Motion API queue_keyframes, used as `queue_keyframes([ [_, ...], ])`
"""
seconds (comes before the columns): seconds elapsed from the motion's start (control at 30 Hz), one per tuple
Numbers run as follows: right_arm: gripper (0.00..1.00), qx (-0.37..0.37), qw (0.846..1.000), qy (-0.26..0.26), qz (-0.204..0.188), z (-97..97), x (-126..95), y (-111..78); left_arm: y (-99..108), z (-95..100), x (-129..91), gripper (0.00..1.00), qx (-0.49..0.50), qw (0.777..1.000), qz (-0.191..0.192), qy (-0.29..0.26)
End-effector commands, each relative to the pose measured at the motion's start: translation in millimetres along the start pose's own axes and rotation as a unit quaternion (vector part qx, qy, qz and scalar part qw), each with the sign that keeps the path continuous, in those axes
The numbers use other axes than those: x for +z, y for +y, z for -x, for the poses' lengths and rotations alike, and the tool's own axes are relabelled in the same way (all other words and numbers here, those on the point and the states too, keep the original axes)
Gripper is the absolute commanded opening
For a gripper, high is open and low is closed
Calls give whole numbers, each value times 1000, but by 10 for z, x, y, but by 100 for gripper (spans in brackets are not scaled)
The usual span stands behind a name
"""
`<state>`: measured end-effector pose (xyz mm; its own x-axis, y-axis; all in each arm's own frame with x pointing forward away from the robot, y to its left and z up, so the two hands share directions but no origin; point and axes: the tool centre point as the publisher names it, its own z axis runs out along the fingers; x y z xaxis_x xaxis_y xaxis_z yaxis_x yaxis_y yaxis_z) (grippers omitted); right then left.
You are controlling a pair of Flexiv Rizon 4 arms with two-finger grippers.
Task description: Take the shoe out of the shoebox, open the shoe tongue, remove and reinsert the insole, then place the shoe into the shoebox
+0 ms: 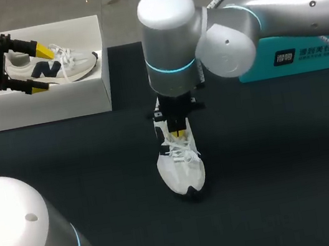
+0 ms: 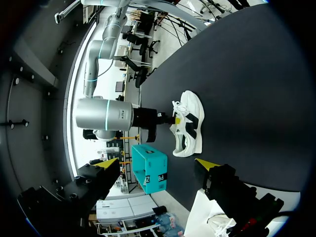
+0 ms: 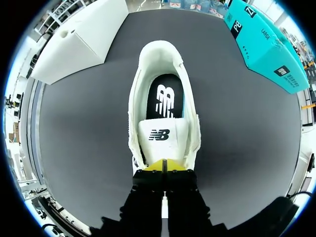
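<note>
Right hand [image 3: 165, 164] pinches tongue [image 3: 160, 134], shoe one [image 1: 182, 172]; shoe two [image 1: 76, 65] in white shoebox [image 1: 48, 104].

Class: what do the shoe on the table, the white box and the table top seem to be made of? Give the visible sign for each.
Shoe: white textile, perhaps mesh, matte; laces and a soft tongue show. White box: likely cardboard, matte; flat walls, crisp straight edges. Table top: dark and matte, perhaps a cloth or mat; no glare.

White shoe [image 1: 182, 169] w/ blk trim, blk insole [image 3: 165, 96], white shoebox [image 1: 46, 97], teal box [image 1: 312, 63]
</note>
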<state>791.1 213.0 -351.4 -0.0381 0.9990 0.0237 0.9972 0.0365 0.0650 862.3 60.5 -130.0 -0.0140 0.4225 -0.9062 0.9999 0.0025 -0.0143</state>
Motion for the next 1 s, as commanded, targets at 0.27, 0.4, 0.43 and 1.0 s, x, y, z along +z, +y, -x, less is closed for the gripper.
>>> queue_keyframes([
  [0.27,0,7,998,9,69,-17,-296,211,-2,6,0,100,0,1000,0,2],
  [0.4,0,5,997,15,76,-21,-216,251,-2,6,0,100,0,1000,0,2],
  [0.43,0,3,997,15,74,-27,-186,244,-2,6,0,100,0,1000,0,2],
  [1.0,0,-10,997,10,70,-9,-59,245,-2,6,0,100,0,1000,0,2],
])
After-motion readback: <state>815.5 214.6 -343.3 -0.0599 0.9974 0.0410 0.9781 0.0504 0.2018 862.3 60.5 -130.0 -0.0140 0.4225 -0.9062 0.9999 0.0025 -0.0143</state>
